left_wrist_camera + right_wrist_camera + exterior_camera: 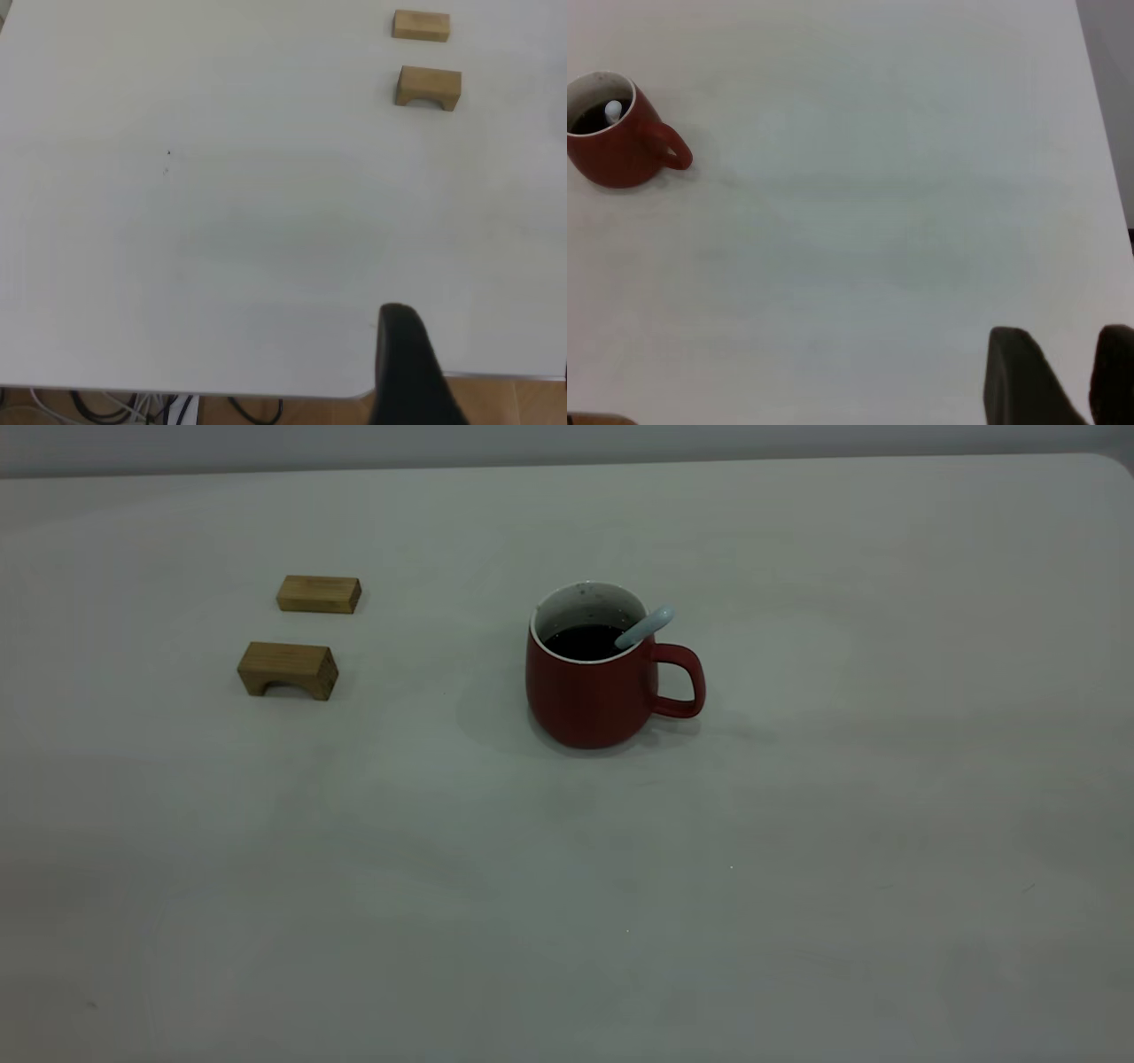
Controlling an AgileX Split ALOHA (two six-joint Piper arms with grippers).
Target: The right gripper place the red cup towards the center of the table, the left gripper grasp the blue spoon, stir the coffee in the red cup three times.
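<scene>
The red cup (592, 682) sits upright near the middle of the table (797, 824), the blue spoon (645, 628) propped inside, leaning on the rim above the handle, its bowl down in the coffee (585, 641). The right gripper (1063, 376) hangs well back from the cup, fingers parted. The left gripper (409, 367) shows only one finger, but it is open; two wooden blocks (428, 86) lie far ahead of it.

Blue spoon (645, 627): bowl & neck sunk in the coffee (585, 641), only handle end shows above the red cup (589, 691) rim. Left hand (407, 372): one finger in view, rest cut off. Right hand (1063, 376): two fingertips, cut by frame edge.
</scene>
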